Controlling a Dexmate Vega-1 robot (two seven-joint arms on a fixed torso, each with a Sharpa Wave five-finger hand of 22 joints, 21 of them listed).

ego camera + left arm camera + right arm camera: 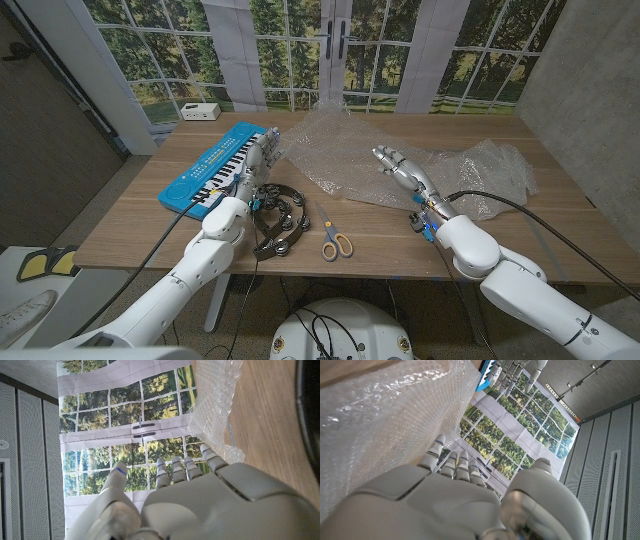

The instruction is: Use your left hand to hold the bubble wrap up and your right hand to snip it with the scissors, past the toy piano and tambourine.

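Looking down from the head view: left hand [258, 157] stands empty, fingers apart, over the blue toy piano keyboard [214, 166], just beside the crumpled clear bubble wrap sheet [345, 150]. Right hand [402, 170] hovers spread and empty over the wrap. Orange-handled scissors [334, 240] lie untouched near the front edge, beside the black tambourine [277, 218].

Left wrist view: left hand [200, 505] has straight fingers [176, 469], nothing held; wrap [212, 402] edge is near.

Right wrist view: right hand [455, 505] is also empty, wrap [385, 420] close underneath.

Risks: right hand dragging wrap when reaching back for the scissors; left arm knocking the tambourine; thin wrap slipping a loose pinch.
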